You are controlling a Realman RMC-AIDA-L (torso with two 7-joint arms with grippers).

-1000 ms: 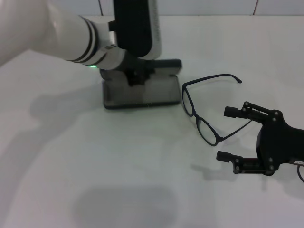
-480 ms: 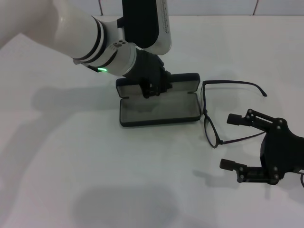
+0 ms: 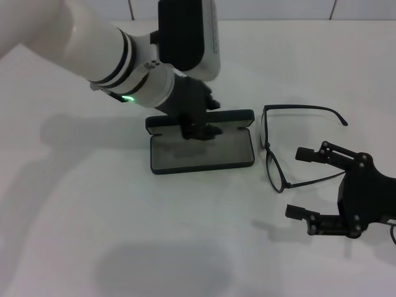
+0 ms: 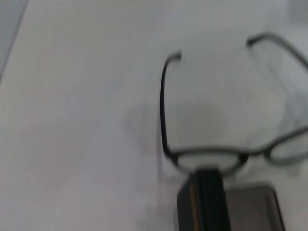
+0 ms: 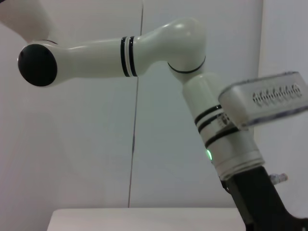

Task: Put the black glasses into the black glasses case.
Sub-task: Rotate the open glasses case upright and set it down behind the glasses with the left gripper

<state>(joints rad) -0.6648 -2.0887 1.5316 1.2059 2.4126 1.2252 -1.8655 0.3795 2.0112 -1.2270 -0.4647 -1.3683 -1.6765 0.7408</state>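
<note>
White table, pale wall behind. Left gripper opens at rear lid of open case; glasses lie at case's 3 o'clock. Right gripper spread open, beside glasses.

A plain white table fills the head view, evenly lit with soft grey shadows. Behind its far edge runs a pale tiled wall with thin dark seams

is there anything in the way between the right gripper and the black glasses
Nothing visible. In the head view the open right gripper sits beside the black glasses, a temple arm between its fingers. The left gripper is at the open black glasses case.
</note>
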